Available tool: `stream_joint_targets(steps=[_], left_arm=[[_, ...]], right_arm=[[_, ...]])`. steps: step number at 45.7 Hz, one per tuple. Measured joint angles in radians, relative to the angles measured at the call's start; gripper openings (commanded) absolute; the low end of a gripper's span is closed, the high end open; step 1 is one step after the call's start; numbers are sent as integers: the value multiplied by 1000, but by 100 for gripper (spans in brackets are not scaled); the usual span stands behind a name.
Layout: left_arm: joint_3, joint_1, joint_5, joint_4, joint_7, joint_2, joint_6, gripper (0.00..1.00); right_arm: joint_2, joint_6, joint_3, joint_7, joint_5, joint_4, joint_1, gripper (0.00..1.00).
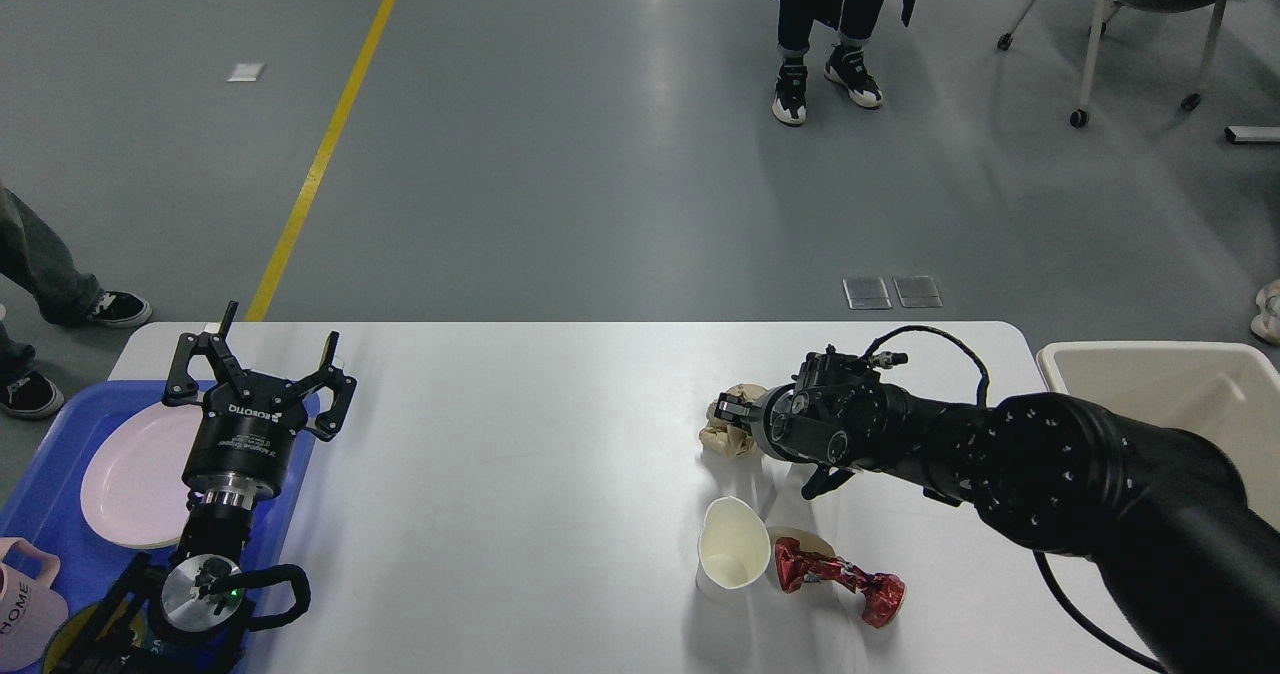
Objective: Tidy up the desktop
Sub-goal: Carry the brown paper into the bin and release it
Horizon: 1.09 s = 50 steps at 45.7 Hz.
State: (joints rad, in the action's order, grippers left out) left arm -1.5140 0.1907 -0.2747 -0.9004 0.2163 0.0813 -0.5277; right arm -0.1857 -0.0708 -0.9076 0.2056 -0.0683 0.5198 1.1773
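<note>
At the far left, a blue tray (60,524) overlaps the left end of the counter (520,494), the white top that fills the lower half of the view. The tray carries a pink plate (130,474) and, at its near corner, a pink mug (25,604) marked "HOME". The left gripper (258,374) stands above the tray's right edge, pointing away from the robot, fingers spread wide and holding nothing. The middle of the counter is bare white surface. Right of centre, a crumpled brown paper ball (726,424) lies on the counter. The right gripper (735,412) is at this ball, its fingers closed narrowly on the paper. Nearer the robot, a white paper cup (732,557) stands upright with its mouth facing up. A crumpled red foil wrapper (840,582) lies just beside the cup on its right. A beige bin (1150,374) stands off the right end of the counter.
</note>
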Motion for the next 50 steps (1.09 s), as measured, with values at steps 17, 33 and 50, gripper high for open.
stream_joint_targets(steps=[17, 33, 50], left_arm=[[0, 1, 1, 0, 0, 0, 0, 96], [0, 1, 0, 0, 0, 0, 0, 96], [0, 0, 0, 0, 0, 0, 0, 96]], right_arm=[[188, -125, -3, 0, -3, 381, 326, 0], [357, -417, -151, 0, 10, 852, 909, 0], [440, -598, -256, 35, 70, 1158, 1269, 0]])
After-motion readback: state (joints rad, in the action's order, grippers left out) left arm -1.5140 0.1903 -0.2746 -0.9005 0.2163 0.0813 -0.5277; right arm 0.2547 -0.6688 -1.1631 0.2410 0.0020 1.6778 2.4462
